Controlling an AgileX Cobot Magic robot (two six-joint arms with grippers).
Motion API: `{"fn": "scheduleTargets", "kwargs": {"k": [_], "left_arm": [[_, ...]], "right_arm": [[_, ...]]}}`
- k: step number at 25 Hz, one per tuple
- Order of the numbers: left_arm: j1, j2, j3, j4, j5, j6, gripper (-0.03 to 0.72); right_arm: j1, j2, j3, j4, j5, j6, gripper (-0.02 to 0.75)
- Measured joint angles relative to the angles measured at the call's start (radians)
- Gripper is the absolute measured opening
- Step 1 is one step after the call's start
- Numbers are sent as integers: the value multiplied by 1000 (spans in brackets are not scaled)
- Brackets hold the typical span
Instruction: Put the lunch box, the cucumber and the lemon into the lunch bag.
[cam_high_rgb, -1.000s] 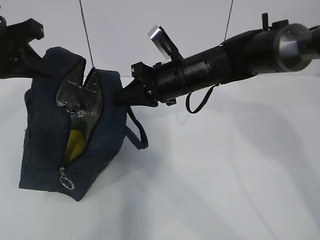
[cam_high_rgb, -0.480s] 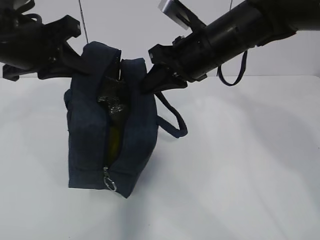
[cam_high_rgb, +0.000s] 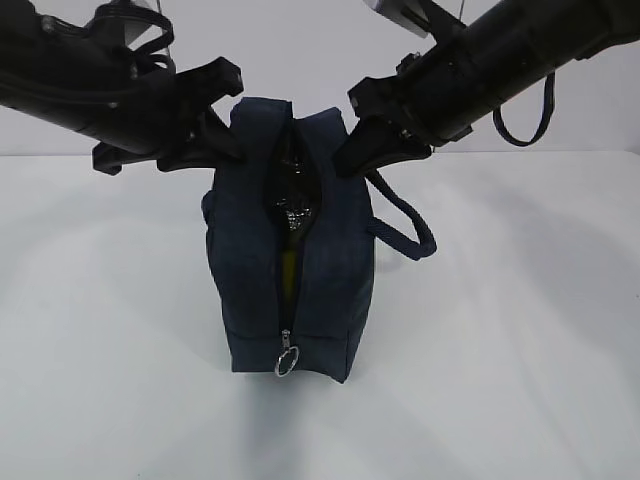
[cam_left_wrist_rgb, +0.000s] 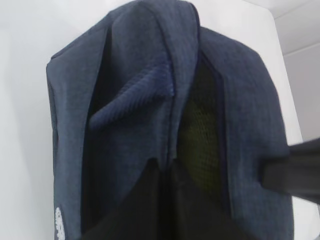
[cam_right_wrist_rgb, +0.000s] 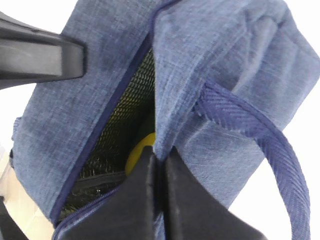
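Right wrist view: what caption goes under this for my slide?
Right end effector pinches the boxy navy fabric lunch bag's zipper edge; a small yellow lemon peeks from inside.

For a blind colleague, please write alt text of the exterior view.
A dark navy lunch bag stands on a white table, its top edges pinched by the left gripper and right gripper. Something yellow shows through the open zipper.

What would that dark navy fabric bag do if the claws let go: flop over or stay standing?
The dark navy fabric bag probably sags: its cloth top bunches where the left claw and right claw pinch it. It likely stays standing, since its base looks flat. A yellow thing inside adds weight.
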Motion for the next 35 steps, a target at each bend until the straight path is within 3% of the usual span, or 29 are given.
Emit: {"fn": "scheduleTargets", "kwargs": {"k": [9, 12, 15, 16, 19, 21, 25, 35], "left_arm": [[0, 50, -21, -5, -38, 0, -4], [0, 66, -23, -8, -41, 0, -1], [0, 78, -23, -8, -39, 0, 34], [0, 78, -23, -8, -39, 0, 65], [0, 78, -23, -8, -38, 0, 200], [0, 78, -23, -8, -35, 0, 297], [4, 71, -23, 12, -4, 0, 412], [35, -132, -23, 155, 138, 0, 432]], "right_arm": [[0, 0, 0, -18, -48, 9, 15], [0, 0, 0, -18, -59, 11, 61], [0, -2, 0, -7, -71, 11, 213], [0, -4, 0, -5, -71, 11, 299], [0, -4, 0, -3, -72, 11, 469], [0, -4, 0, -3, -72, 11, 511], [0, -11, 0, -3, -65, 13, 538], [0, -126, 0, -162, 105, 118, 538]]}}
